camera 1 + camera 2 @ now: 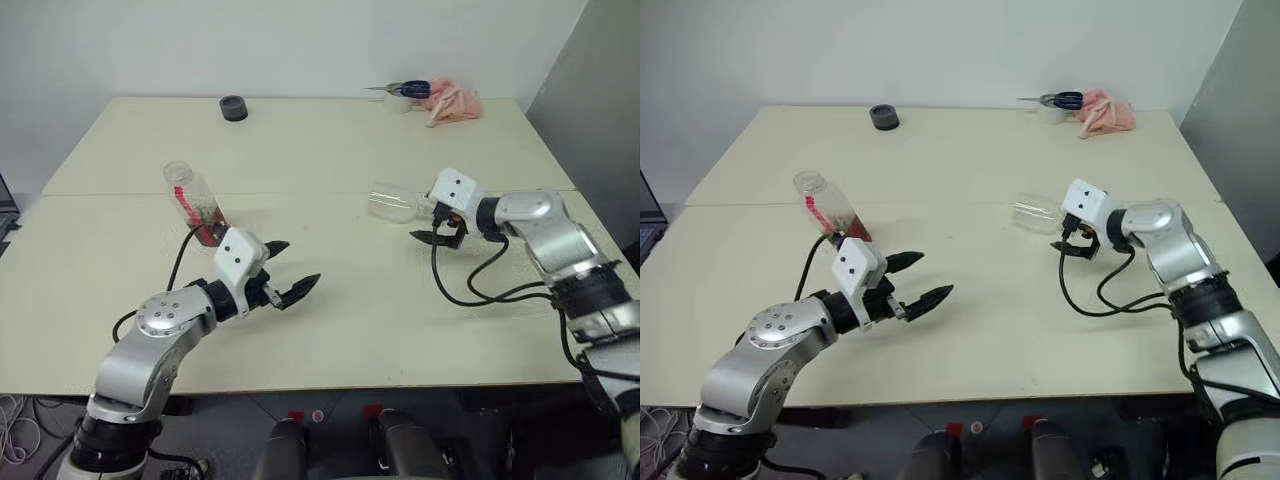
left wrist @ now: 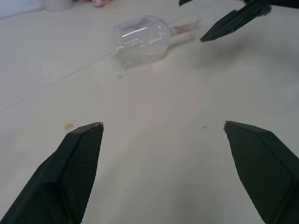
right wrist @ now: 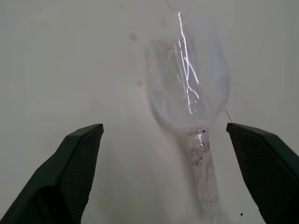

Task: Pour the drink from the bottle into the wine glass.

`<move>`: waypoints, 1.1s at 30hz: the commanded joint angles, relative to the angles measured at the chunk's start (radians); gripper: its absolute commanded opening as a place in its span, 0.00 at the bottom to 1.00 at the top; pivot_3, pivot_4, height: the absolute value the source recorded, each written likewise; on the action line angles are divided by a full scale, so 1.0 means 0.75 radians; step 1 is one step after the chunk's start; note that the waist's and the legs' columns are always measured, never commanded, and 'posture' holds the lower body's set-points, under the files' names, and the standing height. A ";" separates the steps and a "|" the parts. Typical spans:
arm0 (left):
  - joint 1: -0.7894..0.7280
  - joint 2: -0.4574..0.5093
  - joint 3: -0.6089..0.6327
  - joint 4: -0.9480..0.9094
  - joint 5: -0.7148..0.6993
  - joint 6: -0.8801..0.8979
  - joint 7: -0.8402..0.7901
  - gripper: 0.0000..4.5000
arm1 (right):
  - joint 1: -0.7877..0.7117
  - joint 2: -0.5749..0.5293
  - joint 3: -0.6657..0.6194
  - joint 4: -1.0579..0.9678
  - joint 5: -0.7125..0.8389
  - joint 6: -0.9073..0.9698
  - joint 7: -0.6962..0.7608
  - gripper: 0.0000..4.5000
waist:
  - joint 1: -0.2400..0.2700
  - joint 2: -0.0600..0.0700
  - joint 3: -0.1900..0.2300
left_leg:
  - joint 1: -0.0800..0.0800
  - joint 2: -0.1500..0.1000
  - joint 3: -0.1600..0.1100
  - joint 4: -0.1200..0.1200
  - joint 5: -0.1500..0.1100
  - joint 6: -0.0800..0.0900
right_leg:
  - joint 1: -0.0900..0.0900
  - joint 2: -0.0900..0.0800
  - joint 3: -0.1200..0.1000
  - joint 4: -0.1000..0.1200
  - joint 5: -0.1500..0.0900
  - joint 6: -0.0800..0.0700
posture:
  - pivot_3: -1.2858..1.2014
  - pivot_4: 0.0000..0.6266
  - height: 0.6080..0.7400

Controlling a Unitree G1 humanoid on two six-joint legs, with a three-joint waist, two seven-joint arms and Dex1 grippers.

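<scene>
Currently, the wine glass (image 3: 189, 88) is laid on its side on the table (image 1: 330, 150); both the left gripper (image 1: 296, 270) and the right gripper (image 1: 437, 233) are spread wide and empty.

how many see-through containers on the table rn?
2. The bottle stands upright just behind the left gripper, uncapped, with drink at its bottom. The wine glass lies on its side in front of the open right gripper.
</scene>
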 commanded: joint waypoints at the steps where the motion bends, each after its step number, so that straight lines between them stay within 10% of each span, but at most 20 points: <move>1: 0.020 -0.012 0.000 -0.076 -0.007 0.003 0.019 0.99 | -0.138 0.055 0.001 0.231 -0.094 -0.178 -0.016 1.00 | -0.002 0.000 0.000 | 0.000 0.000 0.001 0.000 0.000 0.000 | 0.000 0.000 0.000 0.000 0.000 0.000 | 0.52 0.24 1.00; 13: 0.065 -0.063 -0.015 -0.111 0.005 0.006 0.071 0.99 | -0.352 0.181 0.024 0.791 -0.347 -0.480 -0.189 1.00 | 0.001 0.000 0.000 | 0.000 -0.002 0.000 0.000 0.000 0.000 | 0.000 -0.002 0.000 0.001 0.000 0.000 | 0.52 0.24 1.00; 26: 0.040 -0.066 -0.019 -0.089 0.002 0.009 0.062 1.00 | -0.380 0.174 0.008 0.895 -0.437 -0.546 -0.214 0.07 | -0.001 0.000 0.000 | 0.000 -0.001 0.000 0.000 0.000 0.000 | 0.000 -0.002 0.000 0.001 0.000 0.000 | 0.52 0.24 1.00; 33: 0.095 -0.051 -0.013 -0.114 -0.010 0.019 0.040 1.00 | -0.363 0.215 -0.038 0.839 -0.377 -0.610 -0.150 0.03 | -0.005 0.000 0.000 | 0.000 -0.001 0.000 0.000 0.000 0.000 | 0.000 -0.002 0.001 0.001 0.000 0.000 | 0.52 0.24 1.00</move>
